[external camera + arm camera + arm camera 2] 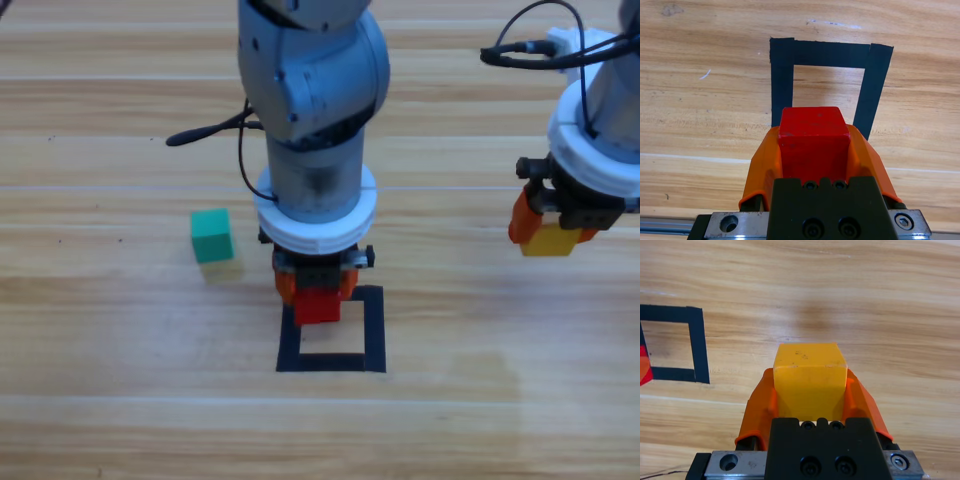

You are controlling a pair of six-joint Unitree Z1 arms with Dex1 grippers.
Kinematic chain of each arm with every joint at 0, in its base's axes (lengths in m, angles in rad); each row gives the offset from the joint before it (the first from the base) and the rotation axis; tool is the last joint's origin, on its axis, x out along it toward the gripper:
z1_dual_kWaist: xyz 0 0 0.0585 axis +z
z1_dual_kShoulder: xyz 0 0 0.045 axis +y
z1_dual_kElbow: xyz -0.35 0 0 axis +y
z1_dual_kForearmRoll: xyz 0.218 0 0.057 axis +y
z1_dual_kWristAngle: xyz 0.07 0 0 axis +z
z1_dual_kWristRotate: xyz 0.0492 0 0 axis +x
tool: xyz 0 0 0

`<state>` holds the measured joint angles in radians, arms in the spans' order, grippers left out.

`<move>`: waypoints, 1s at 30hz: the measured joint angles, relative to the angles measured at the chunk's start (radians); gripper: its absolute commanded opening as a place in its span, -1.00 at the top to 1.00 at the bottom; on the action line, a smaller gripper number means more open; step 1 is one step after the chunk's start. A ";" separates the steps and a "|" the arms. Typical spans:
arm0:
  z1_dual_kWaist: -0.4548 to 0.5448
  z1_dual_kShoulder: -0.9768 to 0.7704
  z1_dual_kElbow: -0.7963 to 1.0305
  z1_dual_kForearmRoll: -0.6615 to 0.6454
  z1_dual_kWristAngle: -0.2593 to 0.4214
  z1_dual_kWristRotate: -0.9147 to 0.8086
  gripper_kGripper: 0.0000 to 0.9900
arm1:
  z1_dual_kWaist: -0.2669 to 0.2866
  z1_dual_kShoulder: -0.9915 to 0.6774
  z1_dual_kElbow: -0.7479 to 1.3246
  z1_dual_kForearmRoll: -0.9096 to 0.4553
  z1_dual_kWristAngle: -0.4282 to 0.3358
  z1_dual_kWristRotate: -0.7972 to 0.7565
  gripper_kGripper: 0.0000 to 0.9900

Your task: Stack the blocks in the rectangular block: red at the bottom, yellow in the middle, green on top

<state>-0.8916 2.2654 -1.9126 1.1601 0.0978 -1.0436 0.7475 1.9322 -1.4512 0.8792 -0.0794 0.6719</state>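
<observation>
Three cubes in view: one red, one yellow, one green. One black tape square [374, 330] sits on the wooden table [120, 400], near the middle.

Left gripper [316, 292] is clamped on the red cube [317, 305], one orange jaw on either side. In the high view the cube overlaps the square's far left part; whether it touches the wood cannot be told.

Right gripper [548, 228] grasps the yellow cube [548, 240], held above bare wood well to the right of the square.

Green cube [212, 235] rests alone on the table, left of the left gripper and outside the square, touching nothing.
</observation>
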 measured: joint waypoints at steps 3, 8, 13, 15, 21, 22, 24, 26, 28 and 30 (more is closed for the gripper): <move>0.000 0.030 -0.021 0.000 -0.003 0.018 0.94 | 0.000 -0.002 0.029 0.000 0.006 -0.001 0.95; 0.000 0.050 -0.025 -0.003 -0.006 0.031 0.94 | 0.000 -0.002 0.065 -0.023 0.010 -0.001 0.58; -0.001 0.050 -0.025 -0.022 -0.006 0.037 0.94 | 0.000 -0.002 0.066 -0.025 0.010 0.000 0.37; -0.001 0.050 -0.025 -0.027 -0.006 0.039 0.94 | 0.000 -0.002 0.066 -0.029 0.010 0.000 0.37; -0.002 0.050 -0.025 -0.033 -0.006 0.044 0.94 | 0.000 -0.001 0.066 -0.072 0.012 0.000 0.37; -0.002 0.051 -0.025 -0.033 -0.006 0.044 0.94 | 0.000 -0.001 0.066 -0.074 0.012 0.000 0.37; -0.004 0.052 -0.025 -0.033 -0.006 0.047 0.94 | 0.000 0.000 0.065 -0.074 0.012 0.000 0.59; -0.006 0.053 -0.025 -0.033 -0.006 0.047 0.94 | 0.000 0.003 0.063 -0.074 0.012 0.000 0.72; -0.008 0.054 -0.025 -0.033 -0.006 0.047 0.94 | 0.000 0.005 0.060 -0.074 0.012 -0.002 0.87; -0.011 0.054 -0.025 -0.033 -0.006 0.047 0.94 | 0.000 0.006 0.058 -0.074 0.012 -0.002 0.87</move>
<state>-0.9021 2.3198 -1.9378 1.1267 0.0920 -0.9967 0.7475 1.9377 -1.3934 0.8050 -0.0674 0.6699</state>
